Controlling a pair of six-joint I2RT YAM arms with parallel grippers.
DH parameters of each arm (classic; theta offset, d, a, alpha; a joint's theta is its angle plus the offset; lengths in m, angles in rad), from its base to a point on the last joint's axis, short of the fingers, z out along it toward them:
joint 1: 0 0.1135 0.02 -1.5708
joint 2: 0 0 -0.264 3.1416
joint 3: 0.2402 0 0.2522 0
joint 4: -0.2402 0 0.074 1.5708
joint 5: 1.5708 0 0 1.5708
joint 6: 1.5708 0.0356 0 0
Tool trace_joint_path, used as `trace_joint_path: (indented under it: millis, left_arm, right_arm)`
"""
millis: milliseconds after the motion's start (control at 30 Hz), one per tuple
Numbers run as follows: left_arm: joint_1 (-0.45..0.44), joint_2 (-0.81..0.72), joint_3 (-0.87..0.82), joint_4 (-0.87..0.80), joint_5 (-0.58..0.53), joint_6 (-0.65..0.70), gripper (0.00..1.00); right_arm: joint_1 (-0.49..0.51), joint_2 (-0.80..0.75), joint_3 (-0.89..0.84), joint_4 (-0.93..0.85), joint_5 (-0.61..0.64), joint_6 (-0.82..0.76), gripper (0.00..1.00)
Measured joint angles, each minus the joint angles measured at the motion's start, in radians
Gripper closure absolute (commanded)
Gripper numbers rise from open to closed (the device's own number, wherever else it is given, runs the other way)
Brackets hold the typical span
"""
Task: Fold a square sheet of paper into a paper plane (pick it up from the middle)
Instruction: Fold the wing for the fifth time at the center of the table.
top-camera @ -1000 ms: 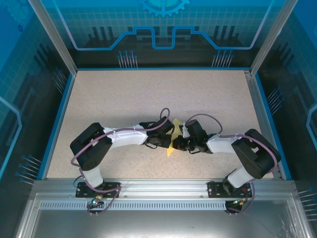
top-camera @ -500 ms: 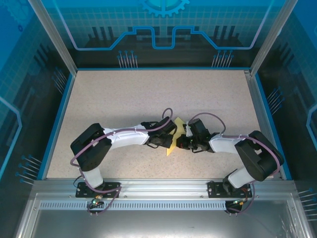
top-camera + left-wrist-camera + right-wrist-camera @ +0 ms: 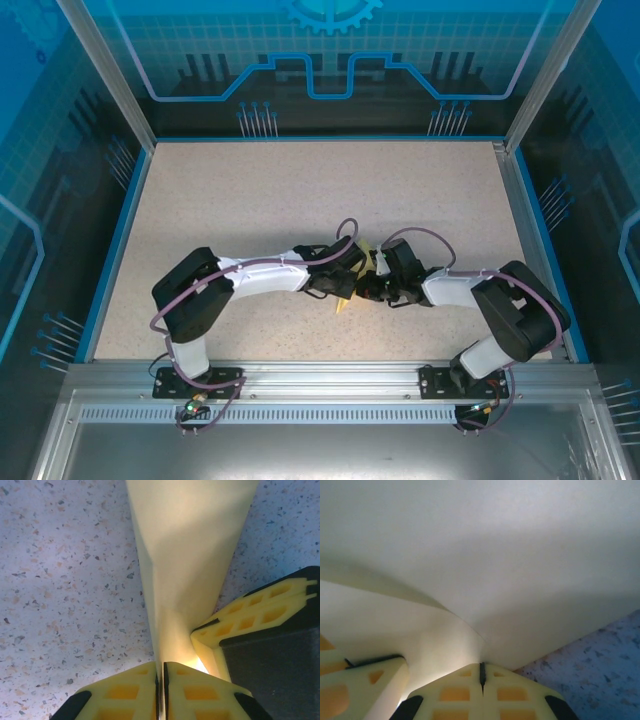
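Left gripper (image 3: 160, 677): my 2 fingers are slightly open around an edge of the square sheet of paper (image 3: 192, 555), which stands creased above the speckled table (image 3: 65, 580), near its middle. Right gripper (image 3: 481, 672): my 2 fingers are pinched together on the same sheet, just beside my left gripper.

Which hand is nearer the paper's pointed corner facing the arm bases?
Left. The left hand is slightly open around the paper just beyond that corner; the right hand clamps it further right.
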Motion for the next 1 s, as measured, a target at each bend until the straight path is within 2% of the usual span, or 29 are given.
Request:
trace_joint_path:
  millis: [400,700,1000]
  left_arm:
    - [0.000,0.006,0.000,0.021,0.061,-0.003,0.87]
    - [0.000,0.010,0.000,0.020,0.057,-0.003,0.80]
    - [0.000,-0.014,-0.001,0.018,0.055,-0.005,0.79]
  right_arm:
    - [-0.035,0.018,-0.047,0.112,-0.070,0.019,0.97]
    - [-0.042,0.023,-0.051,0.126,-0.084,0.023,0.98]
    - [-0.044,0.024,-0.051,0.126,-0.086,0.022,0.98]
